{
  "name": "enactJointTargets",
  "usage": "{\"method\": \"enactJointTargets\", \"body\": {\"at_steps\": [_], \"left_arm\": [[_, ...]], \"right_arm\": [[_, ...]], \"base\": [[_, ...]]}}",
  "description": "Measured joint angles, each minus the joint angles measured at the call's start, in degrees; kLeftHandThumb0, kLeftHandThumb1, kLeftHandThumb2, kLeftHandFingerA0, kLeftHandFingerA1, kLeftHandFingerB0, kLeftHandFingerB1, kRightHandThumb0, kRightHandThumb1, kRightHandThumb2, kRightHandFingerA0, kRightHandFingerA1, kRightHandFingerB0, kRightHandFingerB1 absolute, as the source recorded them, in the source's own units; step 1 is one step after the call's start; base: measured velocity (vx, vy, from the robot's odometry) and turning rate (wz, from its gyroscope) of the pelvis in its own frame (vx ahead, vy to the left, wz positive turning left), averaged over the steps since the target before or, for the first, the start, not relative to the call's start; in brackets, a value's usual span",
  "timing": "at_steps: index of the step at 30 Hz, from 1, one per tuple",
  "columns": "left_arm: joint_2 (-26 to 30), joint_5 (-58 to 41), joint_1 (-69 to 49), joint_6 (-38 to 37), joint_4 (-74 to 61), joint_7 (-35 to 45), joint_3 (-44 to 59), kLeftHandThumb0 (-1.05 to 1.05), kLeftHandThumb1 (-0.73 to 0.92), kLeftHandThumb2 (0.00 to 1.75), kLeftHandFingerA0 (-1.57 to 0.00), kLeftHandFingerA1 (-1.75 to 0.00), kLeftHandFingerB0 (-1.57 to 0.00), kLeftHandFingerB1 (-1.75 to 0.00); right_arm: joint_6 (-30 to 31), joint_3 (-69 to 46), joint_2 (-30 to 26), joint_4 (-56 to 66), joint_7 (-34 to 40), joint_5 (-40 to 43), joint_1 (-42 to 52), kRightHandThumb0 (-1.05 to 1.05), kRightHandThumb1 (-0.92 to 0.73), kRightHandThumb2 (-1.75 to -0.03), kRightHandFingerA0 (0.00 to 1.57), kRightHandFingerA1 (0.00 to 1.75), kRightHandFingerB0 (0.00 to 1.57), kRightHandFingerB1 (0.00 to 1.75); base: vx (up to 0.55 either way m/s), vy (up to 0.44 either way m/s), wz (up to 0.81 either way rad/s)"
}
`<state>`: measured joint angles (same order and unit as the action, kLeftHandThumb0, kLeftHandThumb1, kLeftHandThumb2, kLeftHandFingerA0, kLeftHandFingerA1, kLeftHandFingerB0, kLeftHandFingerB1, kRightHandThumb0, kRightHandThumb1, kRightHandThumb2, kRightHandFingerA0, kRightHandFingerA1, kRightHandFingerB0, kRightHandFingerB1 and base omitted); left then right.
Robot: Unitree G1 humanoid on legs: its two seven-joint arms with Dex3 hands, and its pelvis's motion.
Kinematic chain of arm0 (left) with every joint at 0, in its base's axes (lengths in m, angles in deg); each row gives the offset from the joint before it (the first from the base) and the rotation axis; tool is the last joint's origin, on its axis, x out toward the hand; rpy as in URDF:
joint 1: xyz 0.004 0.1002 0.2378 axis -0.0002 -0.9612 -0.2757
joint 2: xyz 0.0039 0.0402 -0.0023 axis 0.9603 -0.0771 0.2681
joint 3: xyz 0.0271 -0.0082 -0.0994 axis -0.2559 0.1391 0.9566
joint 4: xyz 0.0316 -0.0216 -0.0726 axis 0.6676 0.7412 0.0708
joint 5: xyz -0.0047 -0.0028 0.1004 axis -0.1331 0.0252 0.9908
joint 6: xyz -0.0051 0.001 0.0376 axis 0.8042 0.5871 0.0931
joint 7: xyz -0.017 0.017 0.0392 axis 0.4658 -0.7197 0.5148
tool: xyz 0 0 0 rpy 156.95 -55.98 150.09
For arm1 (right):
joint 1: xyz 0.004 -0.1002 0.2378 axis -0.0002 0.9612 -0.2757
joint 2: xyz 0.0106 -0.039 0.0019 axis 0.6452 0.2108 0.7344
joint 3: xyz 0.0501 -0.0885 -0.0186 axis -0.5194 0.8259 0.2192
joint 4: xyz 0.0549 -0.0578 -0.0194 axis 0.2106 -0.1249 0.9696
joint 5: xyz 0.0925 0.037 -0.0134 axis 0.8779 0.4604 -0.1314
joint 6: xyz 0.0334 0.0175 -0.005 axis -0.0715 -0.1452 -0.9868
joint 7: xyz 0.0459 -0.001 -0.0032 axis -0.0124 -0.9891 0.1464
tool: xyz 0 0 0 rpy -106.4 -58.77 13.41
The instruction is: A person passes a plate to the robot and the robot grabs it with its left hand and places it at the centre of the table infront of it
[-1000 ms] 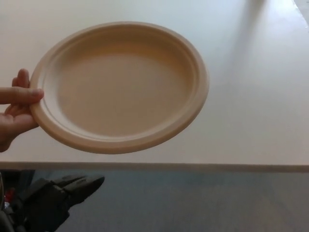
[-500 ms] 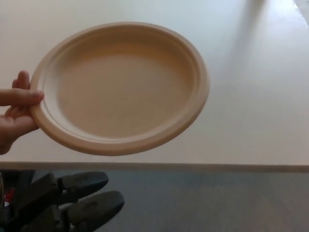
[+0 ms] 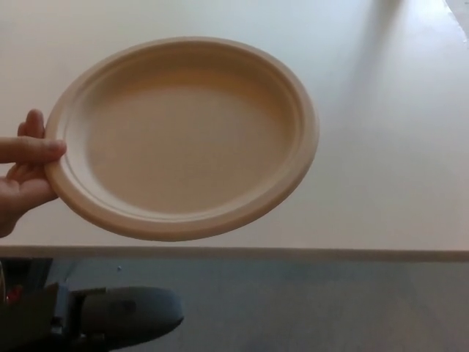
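left hand (image 3: 110, 319) below plate (image 3: 183, 139) | touching nothing | person's hand (image 3: 26, 176) holds rim

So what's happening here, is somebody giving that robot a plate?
Yes. A person's hand holds a tan plate by its left rim, out above a pale table. The robot's black left hand shows at the bottom left, below the plate and not touching it. The handover has not yet happened. The robot's right hand is out of view.

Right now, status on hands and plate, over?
Left hand low at the near table edge, grip state unclear, not touching plate. Right hand not in view. Plate held above table by person's hand at its left rim. Nothing in the way.
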<state>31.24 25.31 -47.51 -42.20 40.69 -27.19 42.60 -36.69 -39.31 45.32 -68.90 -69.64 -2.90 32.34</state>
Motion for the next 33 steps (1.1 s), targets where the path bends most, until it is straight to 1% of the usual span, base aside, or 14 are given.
{"method": "enactJointTargets", "body": {"at_steps": [1, 2, 4, 5, 6, 7, 8, 10, 11, 12, 13, 23, 24, 33], "left_arm": [[0.5, -0.4, 0.1, 0.1, -0.2, 0.1, 0.0, -0.33, 0.60, 0.58, -0.66, -0.50, -0.45, -0.36], [1.2, -1.4, 1.0, 1.0, -1.4, 0.3, -0.2, -0.50, 0.41, 0.71, -0.46, -0.53, -0.36, -0.45], [0.5, -2.7, 3.8, 3.1, -3.9, 0.7, -0.4, -0.58, 0.55, 0.58, -0.31, -0.32, -0.39, -0.33], [-1.3, -2.5, 6.5, 4.1, -4.2, 0.8, -0.3, -0.58, 0.55, 0.58, -0.31, -0.32, -0.39, -0.33], [-3.2, -2.1, 8.9, 4.9, -4.3, 0.9, 0.1, -0.64, 0.51, 0.74, -0.11, -0.36, -0.17, -0.37], [-5.2, -1.2, 11.1, 5.9, -4.2, 1.0, 0.7, -0.64, 0.51, 0.74, -0.11, -0.36, -0.17, -0.37], [-6.5, -0.1, 12.9, 6.9, -3.7, 1.3, 1.5, -0.30, 0.33, 0.91, -0.06, -0.50, -0.07, -0.48], [-7.9, 1.6, 14.8, 8.5, -2.6, 2.0, 2.1, -0.30, 0.34, 0.91, -0.06, -0.49, -0.06, -0.48], [-8.6, 2.7, 15.9, 9.6, -1.9, 2.6, 2.2, -0.59, 0.58, 0.58, -0.20, -0.28, -0.22, -0.30], [-9.1, 3.7, 16.9, 10.5, -1.1, 2.9, 2.3, -0.59, 0.58, 0.58, -0.20, -0.28, -0.22, -0.30], [-9.3, 4.2, 17.4, 10.9, -0.6, 3.2, 2.3, -0.34, 0.36, 0.93, 0.00, -0.48, 0.00, -0.47], [-13.2, 14.2, 25.2, 19.3, 6.1, 6.6, 1.3, -0.36, 0.30, 0.90, 0.00, -0.49, 0.00, -0.48], [-13.3, 15.1, 25.8, 20.1, 6.8, 6.9, 1.2, -0.77, 0.48, 0.82, -0.02, -0.34, -0.05, -0.38], [-13.7, 23.6, 28.3, 27.1, 11.4, 9.8, -0.3, -0.80, 0.50, 0.87, -0.08, -0.14, -0.08, -0.28]], "right_arm": [[0.0, 0.0, 0.0, 0.0, 0.0, 0.0, -0.1, -0.73, -0.84, -0.65, 0.34, 0.53, 0.24, 0.41], [0.0, 0.0, 0.0, 0.0, 0.0, 0.0, -0.2, -0.75, -0.84, -0.65, 0.31, 0.55, 0.24, 0.43], [0.0, 0.0, -0.1, -0.1, 0.0, 0.0, -0.6, -0.75, -0.85, -0.65, 0.32, 0.55, 0.24, 0.43], [0.0, 0.0, -0.1, -0.1, 0.0, 0.0, -0.7, -0.75, -0.85, -0.65, 0.32, 0.55, 0.24, 0.43], [0.0, 0.0, -0.2, -0.1, 0.0, 0.0, -0.9, -0.75, -0.84, -0.65, 0.34, 0.56, 0.24, 0.42], [0.0, 0.0, -0.2, -0.1, 0.0, 0.0, -1.0, -0.75, -0.84, -0.65, 0.34, 0.56, 0.24, 0.42], [0.0, 0.0, -0.2, -0.1, 0.0, 0.0, -1.1, -0.73, -0.84, -0.65, 0.31, 0.54, 0.24, 0.41], [0.0, 0.0, -0.2, -0.1, 0.0, 0.0, -1.2, -0.74, -0.85, -0.65, 0.33, 0.55, 0.23, 0.43], [0.1, 0.0, -0.2, -0.1, 0.0, 0.0, -1.2, -0.74, -0.85, -0.65, 0.32, 0.54, 0.23, 0.42], [0.0, 0.1, -0.2, -0.1, 0.0, 0.0, -1.2, -0.74, -0.85, -0.65, 0.32, 0.54, 0.23, 0.42], [0.0, 0.1, -0.2, -0.1, 0.0, -0.1, -1.2, -0.74, -0.85, -0.65, 0.36, 0.56, 0.24, 0.42], [0.0, 0.2, -0.2, 0.1, 0.0, -0.1, -1.3, -0.74, -0.84, -0.65, 0.31, 0.54, 0.23, 0.41], [0.0, 0.2, -0.2, 0.1, 0.0, -0.1, -1.3, -0.75, -0.84, -0.65, 0.31, 0.55, 0.23, 0.42], [0.0, 0.1, -0.2, 0.1, 0.0, -0.1, -1.8, -0.74, -0.84, -0.65, 0.29, 0.53, 0.23, 0.41]], "base": [[0.00, 0.000, 0.00], [0.00, 0.000, 0.00], [0.00, 0.000, 0.00], [0.00, 0.000, 0.00], [0.00, 0.000, 0.00], [0.00, 0.000, 0.00], [0.00, 0.000, 0.00], [0.00, 0.000, 0.00], [0.00, 0.000, 0.00], [0.00, 0.000, 0.00], [0.00, 0.000, 0.00], [0.00, 0.000, 0.00], [0.00, 0.000, 0.00], [0.00, 0.000, 0.00]]}}
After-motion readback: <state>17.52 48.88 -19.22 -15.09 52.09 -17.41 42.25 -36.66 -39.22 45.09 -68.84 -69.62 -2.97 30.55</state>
